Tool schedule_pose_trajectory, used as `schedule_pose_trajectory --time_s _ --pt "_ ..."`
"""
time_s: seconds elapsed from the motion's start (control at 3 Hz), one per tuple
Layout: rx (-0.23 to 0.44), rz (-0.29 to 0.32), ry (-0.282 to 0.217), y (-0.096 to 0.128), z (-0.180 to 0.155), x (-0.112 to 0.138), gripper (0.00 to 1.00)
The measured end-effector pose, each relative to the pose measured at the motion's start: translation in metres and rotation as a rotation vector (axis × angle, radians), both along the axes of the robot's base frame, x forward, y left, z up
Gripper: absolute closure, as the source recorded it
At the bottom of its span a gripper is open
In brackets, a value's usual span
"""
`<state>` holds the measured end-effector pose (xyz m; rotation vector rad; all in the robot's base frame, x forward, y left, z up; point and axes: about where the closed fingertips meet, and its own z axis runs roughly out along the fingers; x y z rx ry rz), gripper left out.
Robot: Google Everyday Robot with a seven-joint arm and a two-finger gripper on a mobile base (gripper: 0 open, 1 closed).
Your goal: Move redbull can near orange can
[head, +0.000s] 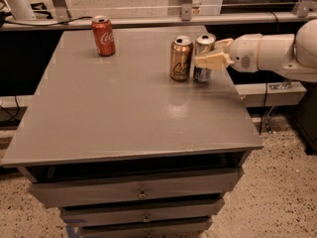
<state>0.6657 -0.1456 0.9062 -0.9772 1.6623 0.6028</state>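
tool reaches in from the right, opening around the redbull can, which stands on the surface just beside the orange can; coke can well apart at back left.

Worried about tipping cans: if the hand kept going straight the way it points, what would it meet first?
The hand, reaching in from the right, is already at the redbull can; going straight on, that can would probably press into the orange can just beside it.
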Motion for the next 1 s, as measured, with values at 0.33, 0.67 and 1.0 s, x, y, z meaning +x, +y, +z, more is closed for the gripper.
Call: schedule_pose_trajectory --time_s 0.33,0.67,1.0 --pt "0.008 -0.014 0.018 -0.0028 -0.0059 0.0034 0.59" --pt "0.015 -0.022 0.037 -0.0055 -0.0109 0.0034 0.36" --pt "0.023 -0.024 0.057 -0.007 -0.0151 0.0025 0.13"
